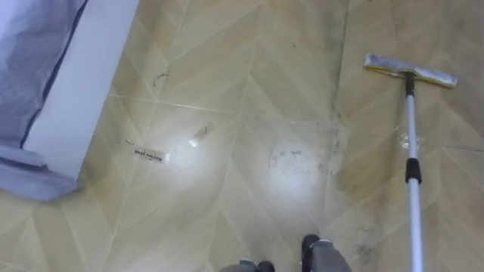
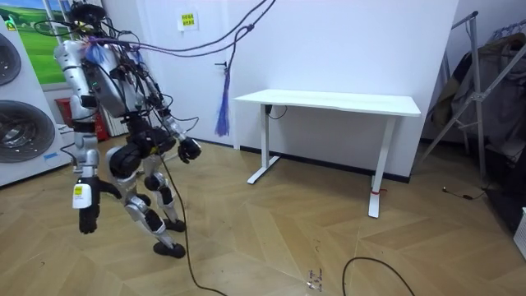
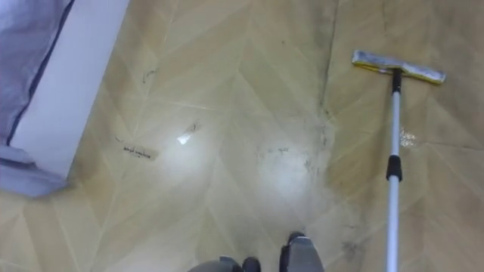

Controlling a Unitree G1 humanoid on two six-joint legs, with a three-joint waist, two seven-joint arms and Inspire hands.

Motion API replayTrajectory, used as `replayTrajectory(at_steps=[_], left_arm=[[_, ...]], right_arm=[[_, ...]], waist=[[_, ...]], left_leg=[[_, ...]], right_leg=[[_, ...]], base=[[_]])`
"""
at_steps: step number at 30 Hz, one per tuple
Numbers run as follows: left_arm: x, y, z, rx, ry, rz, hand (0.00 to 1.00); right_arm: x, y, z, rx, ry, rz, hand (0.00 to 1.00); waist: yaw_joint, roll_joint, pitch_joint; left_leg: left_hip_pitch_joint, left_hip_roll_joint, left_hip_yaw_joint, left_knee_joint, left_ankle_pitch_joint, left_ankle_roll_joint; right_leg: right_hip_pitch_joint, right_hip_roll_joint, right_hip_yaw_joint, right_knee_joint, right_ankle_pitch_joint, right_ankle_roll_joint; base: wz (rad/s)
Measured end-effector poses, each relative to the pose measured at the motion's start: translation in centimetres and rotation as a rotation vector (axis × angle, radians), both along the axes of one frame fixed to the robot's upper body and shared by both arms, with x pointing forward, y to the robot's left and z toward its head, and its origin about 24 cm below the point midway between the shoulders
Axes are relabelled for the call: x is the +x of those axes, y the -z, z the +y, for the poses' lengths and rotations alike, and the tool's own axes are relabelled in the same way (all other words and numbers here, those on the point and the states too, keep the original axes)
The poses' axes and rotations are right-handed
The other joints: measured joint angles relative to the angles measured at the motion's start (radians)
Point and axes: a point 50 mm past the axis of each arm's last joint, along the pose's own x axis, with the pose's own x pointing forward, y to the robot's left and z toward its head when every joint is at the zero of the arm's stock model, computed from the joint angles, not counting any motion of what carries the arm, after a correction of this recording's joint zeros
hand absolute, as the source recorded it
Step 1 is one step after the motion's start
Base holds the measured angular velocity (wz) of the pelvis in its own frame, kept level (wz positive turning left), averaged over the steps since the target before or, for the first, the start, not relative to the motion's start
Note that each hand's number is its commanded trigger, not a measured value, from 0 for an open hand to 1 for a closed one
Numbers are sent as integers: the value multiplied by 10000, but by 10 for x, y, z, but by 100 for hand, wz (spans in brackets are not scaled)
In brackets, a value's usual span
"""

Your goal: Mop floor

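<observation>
The mop [image 1: 413, 196] lies to the robot's right, head flat on the scuffed tan floor [image 1: 249, 91]. A printed slip [image 1: 150, 155] lies left, unreadable. Its right hand [image 2: 86, 215] hangs low, its left hand [image 2: 189, 150] is forward; grip, I cannot tell.

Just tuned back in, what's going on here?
The robot stands leaning on the wood floor, near the washers, on the room view's left of the desk. The mop is ahead on its right, head flat on the floor, pole running back off the eye view's bottom edge, so its grip there can't be confirmed. Dark smudges and a scrap lie ahead.
</observation>
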Motion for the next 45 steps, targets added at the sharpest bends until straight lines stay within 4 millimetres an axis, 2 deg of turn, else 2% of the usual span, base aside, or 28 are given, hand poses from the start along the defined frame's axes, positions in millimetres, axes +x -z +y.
replayTrajectory(at_steps=[1, 2, 3, 4, 5, 7, 8, 9, 12, 13, 14, 17, 19, 20, 21, 23, 25, 27, 29, 31, 33, 34, 35, 37, 38, 40, 42, 45], left_arm=[[-1, 0, 2, 96, -199, 52, 0], [-2, -1, 6, 180, -445, 57, 0], [-2, -2, 8, 203, -610, 45, 0], [-3, -2, 10, 193, -841, 35, 0], [-4, -2, 12, 212, -1061, 22, 0], [-6, -2, 11, 193, -1026, 47, 0], [-7, -2, 11, 129, -946, 13, 0], [-9, -2, 11, 68, -911, 1, 0], [-17, -1, 9, -184, -909, 105, 0], [-21, 0, 7, -379, -920, 217, 0], [-22, 0, 6, -476, -758, 299, 0], [-9, 0, 3, -422, -163, 116, 0], [-3, -1, 1, -493, -172, -231, 0], [0, -1, 1, -490, -166, -395, 0], [1, -2, 1, -469, -159, -460, 0], [5, -2, -1, -411, -17, -616, 0], [4, -1, -6, -442, 33, -569, 0], [4, 0, -12, -539, 11, -560, 0], [2, 1, -12, -503, -34, -423, 0], [-4, 2, -8, -345, -118, -80, 0], [-5, 1, -5, -199, -284, 29, 0], [-6, 1, -2, -151, -539, 60, 0], [-7, 0, 1, -103, -824, 78, 0], [-5, -1, 5, 98, -717, 26, 0], [-4, -2, 9, 207, -507, 0, 0], [-7, -3, 12, 290, -434, 85, 0], [-14, -3, 11, 144, -468, 123, 0], [-19, -3, 8, -216, -360, 16, 0]], right_arm=[[19, -4, -4, -105, -65, -367, 100], [37, -9, -7, -206, -166, -818, 100], [47, -12, -9, -241, -211, -1043, 100], [69, -19, -14, -312, -257, -1645, 100], [93, -29, -19, -342, -330, -2399, 100], [118, -40, -23, -275, -600, -3415, 100], [128, -45, -26, -241, -644, -3842, 100], [129, -46, -27, -136, -427, -4004, 100], [115, -38, -24, 165, -80, -3840, 100], [98, -32, -25, 208, 100, -3518, 100], [75, -25, -27, 216, 317, -3023, 100], [9, -13, -33, 17, 584, -1147, 100], [-27, -10, -33, -150, 483, -27, 100], [-43, -9, -31, -194, 410, 419, 100], [-48, -8, -29, -175, 379, 567, 100], [-51, -2, -16, -84, 112, 742, 100], [-51, 1, -6, -46, -164, 836, 100], [-46, 4, 2, -5, -477, 850, 100], [-36, 4, 2, 34, -636, 685, 100], [-23, 3, 1, 27, -669, 630, 100], [0, -3, -6, -152, -749, 403, 100], [25, -9, -13, -355, -845, -43, 100], [53, -19, -21, -615, -937, -695, 100], [88, -33, -31, -963, -1167, -1762, 100], [110, -42, -34, -1113, -1340, -2515, 100], [140, -55, -32, -1116, -1615, -3531, 100], [161, -64, -28, -863, -1578, -4378, 100], [143, -54, -29, -549, -1348, -4043, 100]], waist=[[71, -131, 75], [116, -309, 69], [231, -435, 40], [379, -617, 10], [536, -843, 25], [675, -1016, 73], [774, -1055, 105], [977, -1096, 139], [1009, -924, 119], [952, -742, 94], [743, -522, 12], [416, -348, -11], [328, -165, -130], [237, 57, -240], [123, 132, -257], [-166, 281, -101], [-318, 290, -59], [-488, 247, -35], [-460, 178, 12], [-322, -4, 4], [-199, -159, 39], [-34, -303, 116], [98, -407, 153], [338, -603, 122], [529, -719, 128], [787, -957, 151], [895, -1024, 163], [866, -834, 127]], left_leg=[[-258, 99, 77, 1014, 22, -271], [-838, 334, 361, 2452, 418, -935], [-1127, 521, 565, 3207, 700, -1284], [-1693, 784, 680, 4532, 1504, -1480], [-2218, 875, 714, 5436, 2511, -1451], [-2797, 965, 675, 6088, 3308, -1479], [-2971, 1125, 688, 5761, 2701, -1292], [-3006, 1228, 613, 4628, 2105, -1302], [-2806, 1298, 225, 1511, 1773, -1334], [-2664, 1356, 267, 742, 1834, -957], [-2443, 1239, 396, 710, 1581, -603], [-1787, 721, 943, 481, 1109, -1], [-1603, 588, 1033, 504, 824, 206], [-1534, 564, 1021, 486, 655, 301], [-1510, 557, 985, 467, 594, 331], [-1190, 364, 434, 159, 549, 327], [-822, 344, 139, -204, 539, 280], [-373, 187, -316, -565, 491, 186], [-76, 158, -638, -603, 336, 72], [243, 47, -988, -549, 141, -81], [204, 11, -1055, 113, -65, -367], [-100, 111, -747, 1059, -69, -461], [-645, 326, -388, 2415, 157, -890], [-1226, 765, 157, 4034, 609, -1461], [-1594, 1044, 317, 4892, 1031, -1484], [-2130, 1275, 342, 5823, 1650, -1493], [-2700, 1478, 273, 4479, 831, -1238], [-2750, 1598, 254, 1503, 933, -1218]], right_leg=[[85, -82, -103, 380, -304, -117], [117, -53, -179, 907, -726, -217], [102, -22, -158, 1157, -914, -280], [107, 102, -135, 1576, -1226, -382], [118, 155, -56, 1890, -1484, -446], [257, 291, 71, 2033, -1738, -447], [412, 382, 65, 2041, -1849, -446], [602, 400, 57, 2010, -1929, -381], [1159, 404, -15, 1571, -2145, -236], [1531, 326, -90, 1351, -2306, -122], [1876, 179, -150, 1140, -2462, 199], [2033, -438, 171, 1846, -2446, 552], [1694, -420, 549, 2644, -1842, 795], [1308, -412, 611, 3225, -1264, 801], [1095, -401, 632, 3513, -1036, 789], [445, -287, 631, 3533, -1051, 716], [185, -96, 586, 2456, -1097, 745], [145, -68, 388, 352, -915, 563], [65, 75, 105, -644, -434, 289], [126, 124, -53, -860, -24, 0], [291, -153, -407, -494, -23, -33], [272, -317, -609, 10, -109, -103], [204, -385, -745, 622, -535, -240], [145, -387, -800, 1489, -1258, -340], [156, -275, -819, 1863, -1612, -392], [247, -109, -811, 2119, -1897, -455], [661, -97, -1029, 2053, -2134, -567], [1632, -120, -1320, 1451, -2423, -373]], base=[[5], [10], [0], [-21], [-22], [0], [5], [0], [0], [25], [52], [37], [-12], [-20], [-27], [-51], [-54], [-29], [-18], [-5], [8], [-7], [-4], [18], [19], [3], [17], [29]])
